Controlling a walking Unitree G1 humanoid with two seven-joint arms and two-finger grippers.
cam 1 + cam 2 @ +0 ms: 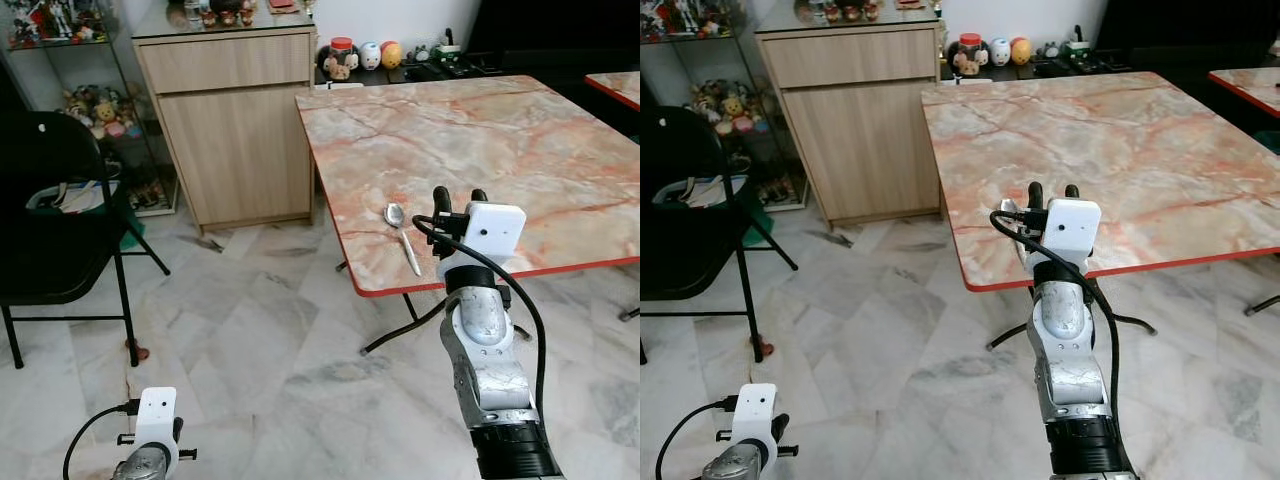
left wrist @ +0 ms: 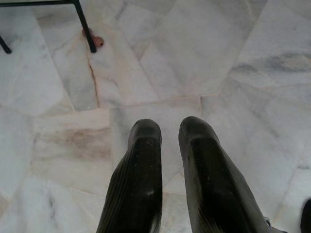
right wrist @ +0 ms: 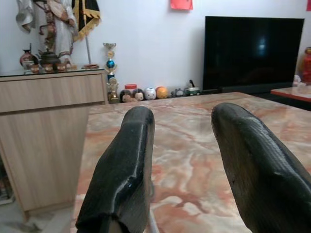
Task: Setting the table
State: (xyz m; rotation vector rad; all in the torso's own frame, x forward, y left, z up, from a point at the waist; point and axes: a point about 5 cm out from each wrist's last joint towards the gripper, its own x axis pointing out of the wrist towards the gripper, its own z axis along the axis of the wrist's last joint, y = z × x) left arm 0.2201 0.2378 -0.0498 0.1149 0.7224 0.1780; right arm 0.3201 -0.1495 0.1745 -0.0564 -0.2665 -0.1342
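Note:
A metal spoon [image 1: 404,240] lies on the marble table [image 1: 500,140] near its red front edge, bowl pointing away from me. My right gripper [image 1: 460,195] is raised over that front edge, just right of the spoon, and its fingers [image 3: 131,160] stand open with nothing between them. In the right wrist view the tabletop [image 3: 194,145] stretches ahead of it. My left gripper [image 2: 170,127] hangs low at my left side above the floor, with a narrow gap between its fingers and nothing held.
A wooden cabinet [image 1: 235,130] stands left of the table, and small figurines [image 1: 360,55] sit behind it. A black folding chair [image 1: 60,220] is at far left, in front of a glass shelf of toys [image 1: 100,110]. A second table's corner [image 1: 620,88] shows at far right.

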